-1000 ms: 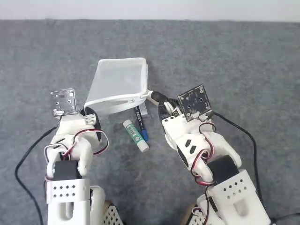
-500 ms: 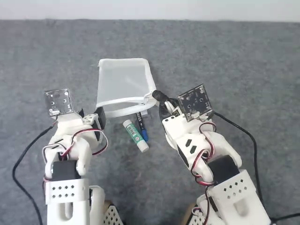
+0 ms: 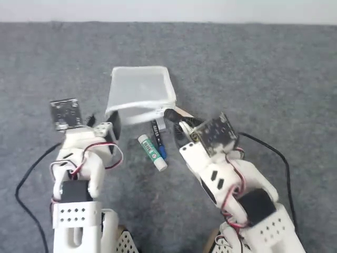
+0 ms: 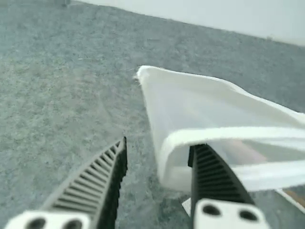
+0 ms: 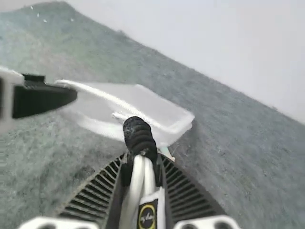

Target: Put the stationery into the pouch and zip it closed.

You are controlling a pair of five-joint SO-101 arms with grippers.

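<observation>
Progress early, by the look of it. Left end effector [image 4: 159, 148] spread wide, straddling the near rim of the translucent white mesh pouch [image 3: 139, 89] on the grey felt tabletop [image 3: 263, 79]. Right end effector [image 5: 140, 162] clamped on the white zip pull with black rubber tip [image 5: 138, 136], aimed at the mouth. Green-and-white glue stick [image 3: 152, 153] and dark blue pen [image 3: 158, 139] lying outside, just beside the pouch. Seemingly nothing inside yet; zip undone.

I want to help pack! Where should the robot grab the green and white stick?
Grab the green and white stick around its middle, straight down from above, jaws across its thin width. It lies flat and slanted on the carpet, with a dark pen close along one side, so the far end is freer.
</observation>
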